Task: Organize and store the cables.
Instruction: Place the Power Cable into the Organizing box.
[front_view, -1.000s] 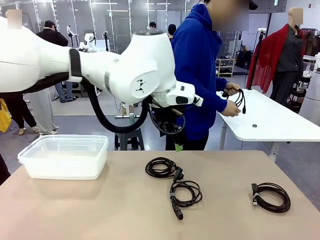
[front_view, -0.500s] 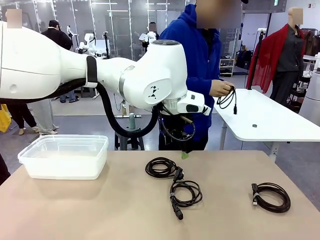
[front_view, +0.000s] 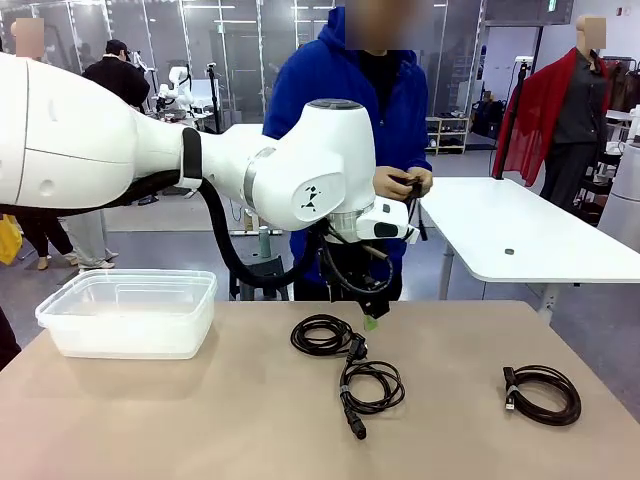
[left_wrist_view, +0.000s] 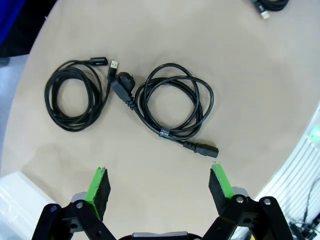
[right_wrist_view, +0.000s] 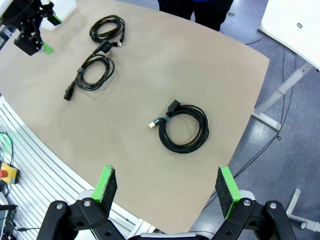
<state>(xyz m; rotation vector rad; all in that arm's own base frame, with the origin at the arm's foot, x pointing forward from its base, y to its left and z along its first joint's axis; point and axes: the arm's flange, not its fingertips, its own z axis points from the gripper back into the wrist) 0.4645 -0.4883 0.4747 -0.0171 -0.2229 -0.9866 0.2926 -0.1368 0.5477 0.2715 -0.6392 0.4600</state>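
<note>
Three coiled black cables lie on the tan table (front_view: 200, 420): a thin cord (front_view: 322, 334), a power cord with chunky plugs (front_view: 370, 385), and a thicker coil (front_view: 545, 393) at the right. My left gripper (front_view: 371, 318) hangs open well above the table. In the left wrist view the left gripper (left_wrist_view: 159, 184) is open above the thin cord (left_wrist_view: 75, 95) and the power cord (left_wrist_view: 172, 107). High up, to the near side of the right coil (right_wrist_view: 182, 126), my right gripper (right_wrist_view: 167, 187) is open. The person's hands hold another cable (front_view: 412, 195).
A clear plastic box (front_view: 130, 310) stands at the table's left, with nothing visible inside. A white side table (front_view: 530, 235) stands behind at the right. The person in a blue hoodie (front_view: 340, 100) stands at the far edge, behind my left arm.
My left arm has swung right and lowered its gripper toward the table. The person has turned from the side table to face me, bringing a cable in both hands.
</note>
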